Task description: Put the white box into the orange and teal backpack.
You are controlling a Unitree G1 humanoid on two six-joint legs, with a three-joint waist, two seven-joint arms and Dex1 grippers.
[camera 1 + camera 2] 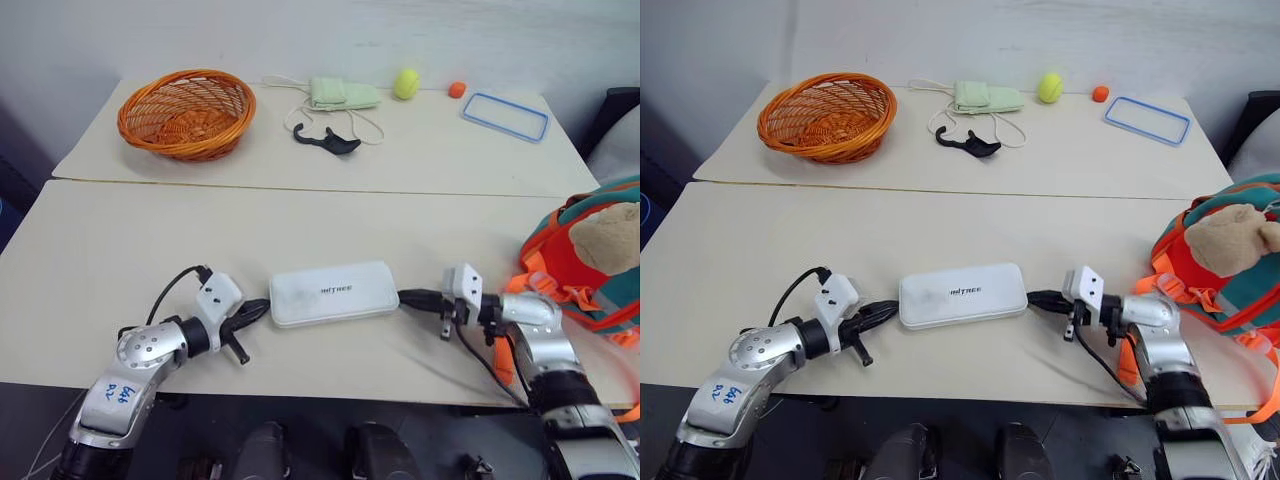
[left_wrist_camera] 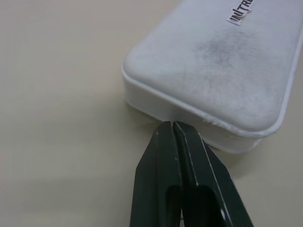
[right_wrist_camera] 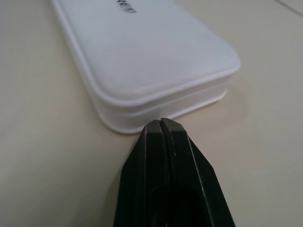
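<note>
Left eye view: two tables pushed together, one near and one far.
White box (image 1: 334, 292): one. It lies flat on the near table (image 1: 120, 290), between the two grippers.
Left gripper (image 1: 262, 308): one. Its two black fingers are pressed together with nothing between them. The tips touch the left end of the box.
Right gripper (image 1: 406, 296): one. Its two fingers are pressed together too and hold nothing. The tips sit right at the right end of the box.
Orange and teal backpack (image 1: 560, 262): one. It sits at the right edge of the near table, with one tan plush toy (image 1: 612, 236) on it.
Far table (image 1: 420, 150): one orange basket (image 1: 186, 113), one green pouch (image 1: 342, 94) with a cord, one black thing (image 1: 326, 140), one yellow ball (image 1: 406, 83), one small orange ball (image 1: 457, 89), one clear lid with a blue rim (image 1: 505, 116).
</note>
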